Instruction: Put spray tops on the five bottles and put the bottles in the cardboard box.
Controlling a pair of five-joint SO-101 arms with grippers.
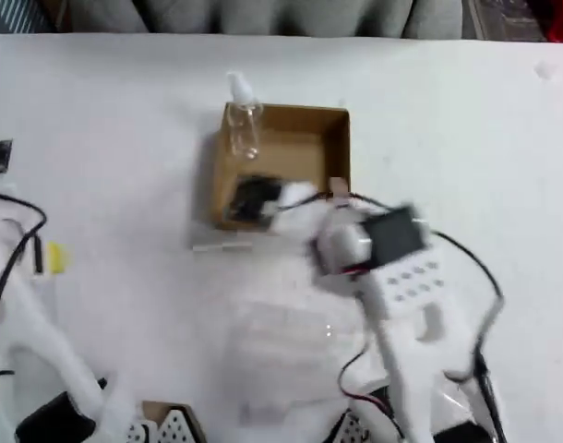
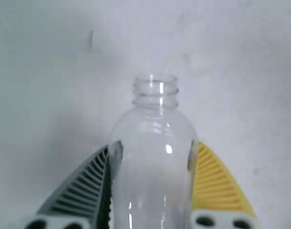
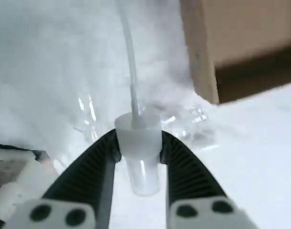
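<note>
the left gripper (image 2: 153, 149) has its grey and yellow fingers clamped on the body of a clear open-necked bottle (image 2: 152, 119), one finger on each side. the bottle's long axis runs straight out along the fingers. its threaded neck (image 2: 155, 90) sits beyond the fingertips, bare and uncapped.

the right gripper (image 3: 139, 138) has its two black fingers closed on the white collar of a spray top (image 3: 138, 164). the thin dip tube (image 3: 129, 52) pokes out past the fingertips along their line, and a corner of the cardboard box (image 3: 231, 38) lies beyond them, off to one side.

in the high view the right arm's fingers are at the box's near wall, while the left arm's yellow finger (image 1: 55, 258) shows far off at the table's edge. the spray top and the neck are well apart.

a capped bottle (image 1: 245, 125) stands across the box from the right fingertips, at its far corner. whether it is inside or just against the wall, i cannot tell.

the next move likely turns on getting the tube tip to the neck mouth with both long axes in line. from the left fingers, the top lies away toward the box. either arm must cross that gap, and a tilted tube would probably miss the narrow opening.
</note>
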